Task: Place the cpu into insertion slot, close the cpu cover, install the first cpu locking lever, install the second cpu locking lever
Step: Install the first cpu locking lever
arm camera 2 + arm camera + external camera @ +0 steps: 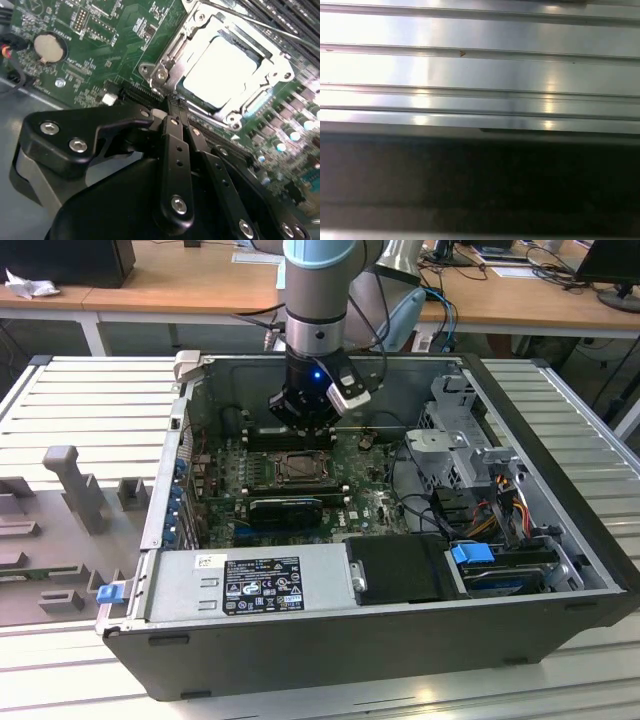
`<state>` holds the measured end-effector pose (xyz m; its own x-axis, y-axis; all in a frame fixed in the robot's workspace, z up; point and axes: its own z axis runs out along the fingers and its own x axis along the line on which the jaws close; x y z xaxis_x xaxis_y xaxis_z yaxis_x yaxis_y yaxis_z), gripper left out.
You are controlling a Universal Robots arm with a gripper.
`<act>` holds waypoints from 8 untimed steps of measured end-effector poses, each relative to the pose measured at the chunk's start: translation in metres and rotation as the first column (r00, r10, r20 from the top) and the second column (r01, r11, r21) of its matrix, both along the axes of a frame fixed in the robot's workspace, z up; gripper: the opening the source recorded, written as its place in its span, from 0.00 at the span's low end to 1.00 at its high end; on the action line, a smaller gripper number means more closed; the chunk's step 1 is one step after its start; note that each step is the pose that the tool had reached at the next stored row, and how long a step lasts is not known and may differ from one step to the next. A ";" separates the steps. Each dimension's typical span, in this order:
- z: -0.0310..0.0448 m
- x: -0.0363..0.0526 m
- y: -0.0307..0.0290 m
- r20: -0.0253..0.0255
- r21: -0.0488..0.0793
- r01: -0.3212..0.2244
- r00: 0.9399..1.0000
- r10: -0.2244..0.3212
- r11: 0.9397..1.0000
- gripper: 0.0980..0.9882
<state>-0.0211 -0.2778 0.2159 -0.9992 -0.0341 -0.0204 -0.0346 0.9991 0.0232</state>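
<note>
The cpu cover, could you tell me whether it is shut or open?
Shut: in the second wrist view the cpu cover lies flat around the cpu, which shows through its window.

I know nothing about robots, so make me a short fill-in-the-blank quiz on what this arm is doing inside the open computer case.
1. The pale square cpu with its flat metal top lies inside the silvery ____ on the green motherboard.
2. The thin silvery metal cpu cover, a frame with an open window, lies ____ around the chip.
3. The black gripper has its fingers ____ and holds nothing.
4. In the exterior view the gripper hangs ____ the socket.

Missing words: socket; closed; shut; above
</note>
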 end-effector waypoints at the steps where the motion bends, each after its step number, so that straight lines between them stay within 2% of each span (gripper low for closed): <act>1: 0.0044 0.0000 0.0000 0.000 -0.001 0.000 1.000 0.000 1.000 0.01; 8: 0.0043 0.0000 -0.0043 0.000 -0.001 0.000 1.000 0.000 1.000 0.01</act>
